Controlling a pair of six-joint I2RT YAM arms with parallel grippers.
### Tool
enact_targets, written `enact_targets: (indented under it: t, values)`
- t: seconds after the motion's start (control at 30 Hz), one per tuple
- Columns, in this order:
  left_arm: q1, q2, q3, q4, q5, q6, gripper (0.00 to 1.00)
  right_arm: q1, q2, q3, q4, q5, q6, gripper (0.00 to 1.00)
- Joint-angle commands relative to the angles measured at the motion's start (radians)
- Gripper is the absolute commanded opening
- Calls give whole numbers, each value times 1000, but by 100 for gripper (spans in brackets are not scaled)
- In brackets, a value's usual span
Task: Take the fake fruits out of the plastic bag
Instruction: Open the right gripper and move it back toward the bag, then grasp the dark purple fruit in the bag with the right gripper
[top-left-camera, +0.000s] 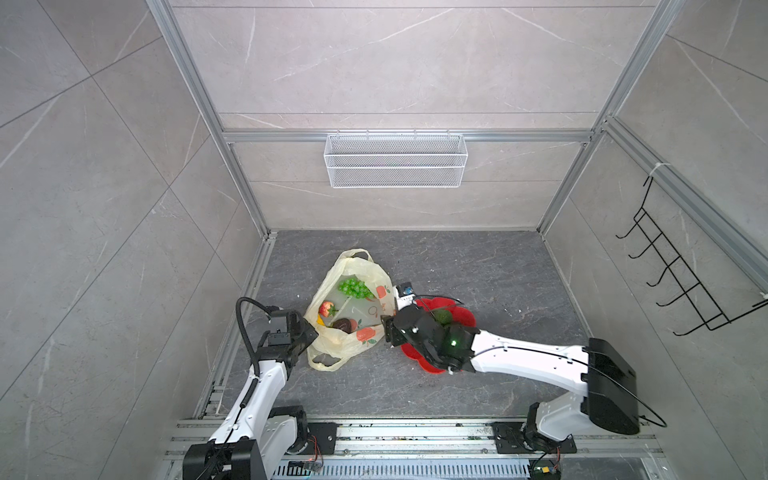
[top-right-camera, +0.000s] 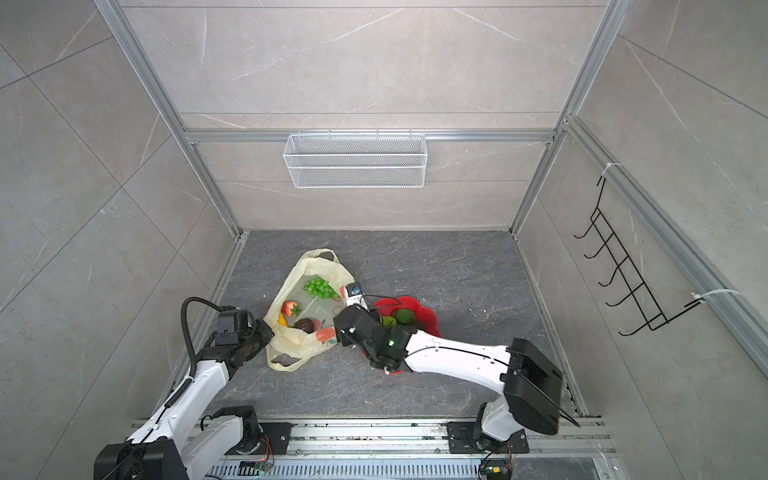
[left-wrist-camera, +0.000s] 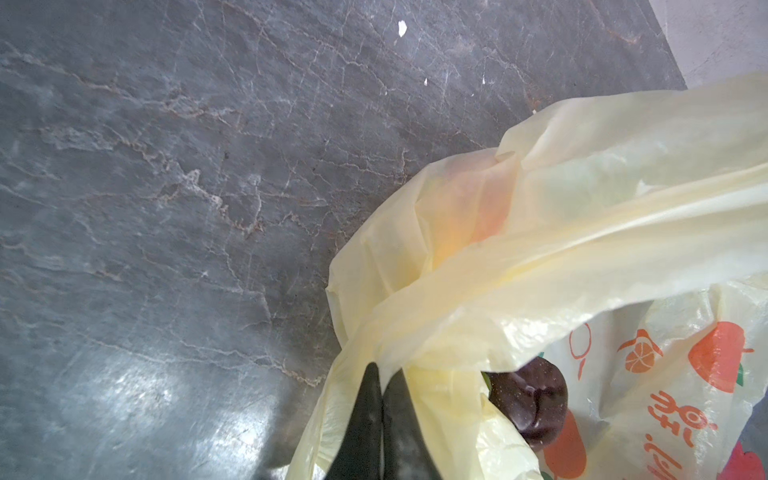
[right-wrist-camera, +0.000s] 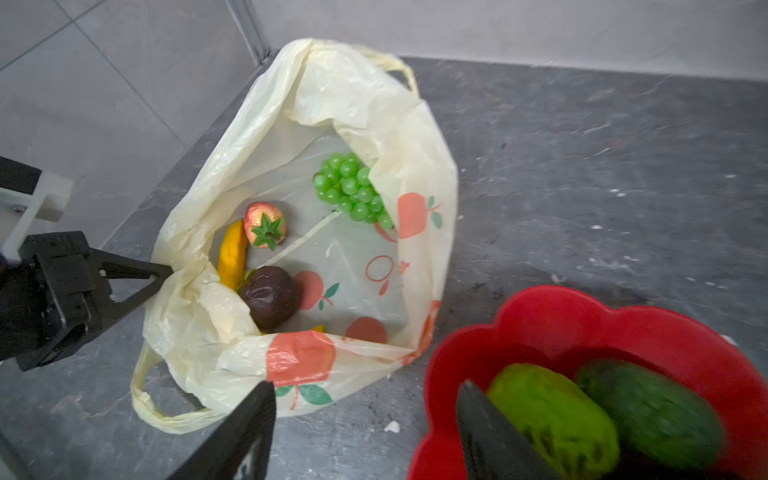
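Pinching plastic bag (right-wrist-camera: 249, 124) rim, left gripper (left-wrist-camera: 380, 374) clamped, right gripper (right-wrist-camera: 365, 386) spread apart, seemingly empty

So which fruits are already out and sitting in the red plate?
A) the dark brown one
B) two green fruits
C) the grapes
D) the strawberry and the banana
B: a light green fruit and a dark green fruit lie in the red plate, while the strawberry, grapes and banana sit inside the plastic bag.
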Motion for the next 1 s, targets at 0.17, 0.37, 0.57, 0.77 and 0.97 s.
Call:
enact_targets:
  t: [0.17,0.37,0.57,0.77,0.97]
  values:
    - [-5,-85,-7,-122,26,-31,0,-54,301,331,-178,-288,12,66]
    - [-6,-37,-8,-136,97,-21,0,-51,460,486,-277,-312,66,68]
    - [-12,2,-1,-133,118,-5,0,-44,565,573,-323,-332,98,70]
    - [-18,5,1,-132,113,1,0,-37,628,621,-355,-329,115,70]
    - [-28,2,0,-131,112,0,0,-39,695,678,-399,-301,120,71]
